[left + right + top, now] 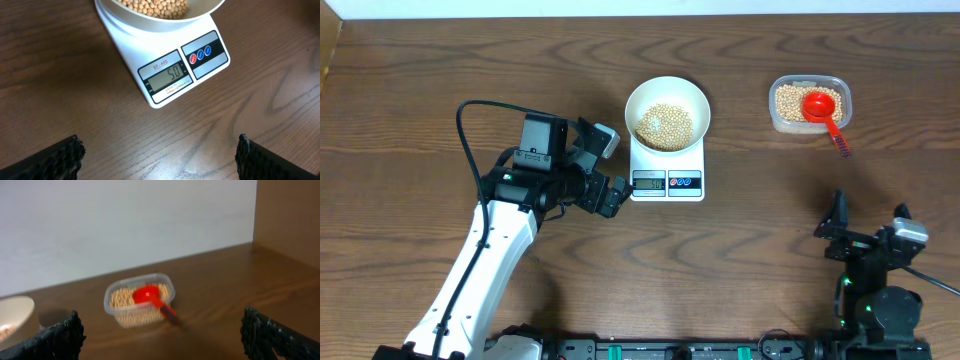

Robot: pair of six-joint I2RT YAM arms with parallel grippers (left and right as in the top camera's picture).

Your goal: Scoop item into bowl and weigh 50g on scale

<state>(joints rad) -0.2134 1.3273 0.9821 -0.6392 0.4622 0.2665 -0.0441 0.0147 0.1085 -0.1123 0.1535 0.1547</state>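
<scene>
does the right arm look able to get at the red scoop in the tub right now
Probably yes: the right claw stands open and faces the red scoop, whose handle pokes out over the rim of the clear tub; only bare table lies between them.

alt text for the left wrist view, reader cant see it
A white digital kitchen scale on a wooden table reads 50 on its grey display, with a white bowl of pale-tan beans on it at the top edge. The left gripper's black fingertips stand open in the bottom corners, holding nothing.
</scene>
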